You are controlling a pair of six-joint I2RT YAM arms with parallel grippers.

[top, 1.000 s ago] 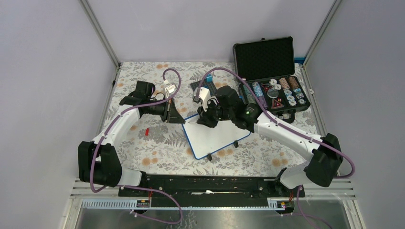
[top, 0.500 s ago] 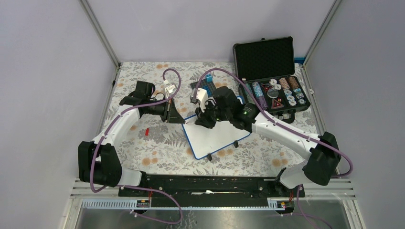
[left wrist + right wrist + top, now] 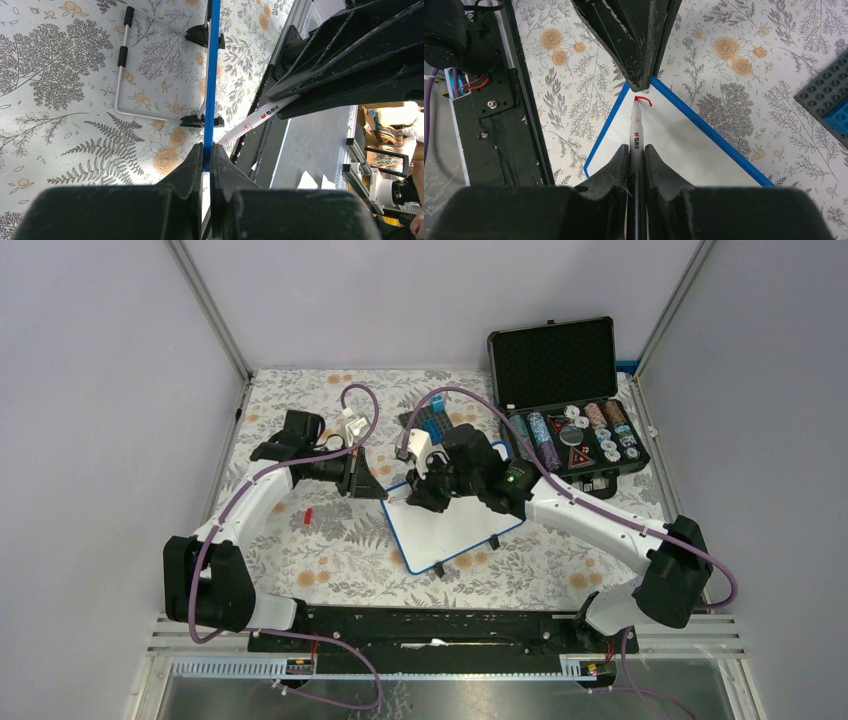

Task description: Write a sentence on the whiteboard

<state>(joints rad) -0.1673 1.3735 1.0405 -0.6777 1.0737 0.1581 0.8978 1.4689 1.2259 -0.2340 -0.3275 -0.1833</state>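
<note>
brace the whiteboard [image 3: 455, 525], mid-table on the floral cloth [image 3: 300, 545], with left gripper [image 3: 206, 150] pinched on its blue rim. draw slowly with the marker [image 3: 636, 125] clamped in right gripper [image 3: 636, 150], extending the red stroke [image 3: 644, 100]; tip seemingly touching, so press lightly.

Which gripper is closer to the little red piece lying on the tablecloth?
Left. The left gripper clamps the whiteboard edge nearest the red piece; the right gripper, holding a pen, is farther off over the whiteboard.
</note>
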